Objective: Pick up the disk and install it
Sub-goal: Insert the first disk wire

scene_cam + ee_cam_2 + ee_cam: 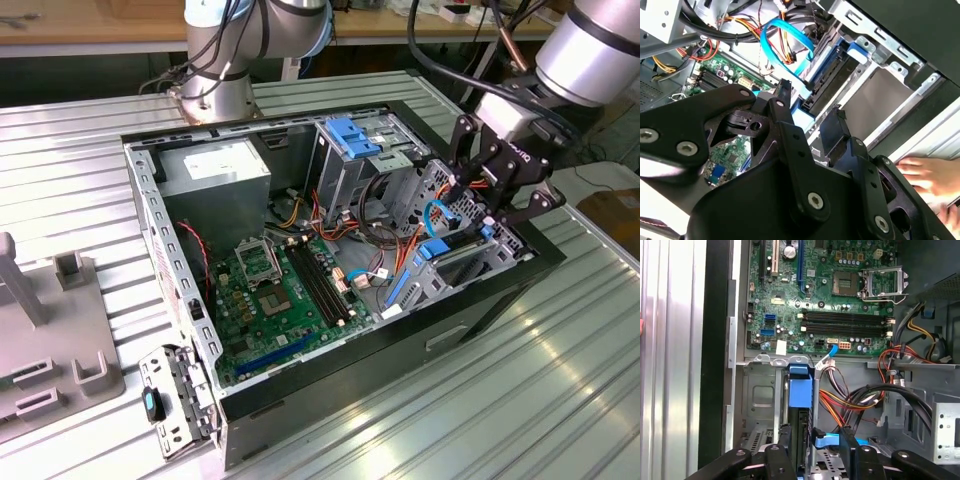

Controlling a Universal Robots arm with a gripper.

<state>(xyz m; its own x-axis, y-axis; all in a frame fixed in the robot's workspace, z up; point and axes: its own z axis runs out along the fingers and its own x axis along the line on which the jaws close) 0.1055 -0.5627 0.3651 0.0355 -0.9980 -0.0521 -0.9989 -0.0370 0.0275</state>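
The disk (452, 252) stands on edge in the drive bay at the case's corner on the exterior view's right, its blue side rail (800, 390) on top. In the first wrist view its dark edge (803, 437) runs down into the bay. My gripper (495, 213) hovers just above it, open. Its black fingers (784, 452) straddle the disk's end in both wrist views, one close beside the disk and the other well apart from it. A light blue data cable (787, 42) loops beside the disk (822, 92) and passes between the fingers of the gripper (810, 115) (816, 452).
The open computer case (470, 330) lies on a ribbed metal table. Inside are the green motherboard (280, 290), a grey power-supply box (215, 165), a metal cage with a blue handle (355, 140) and bundled cables (855, 395). A person's hand (925, 175) rests outside the case wall. Grey fixtures (60, 340) stand at the exterior view's left.
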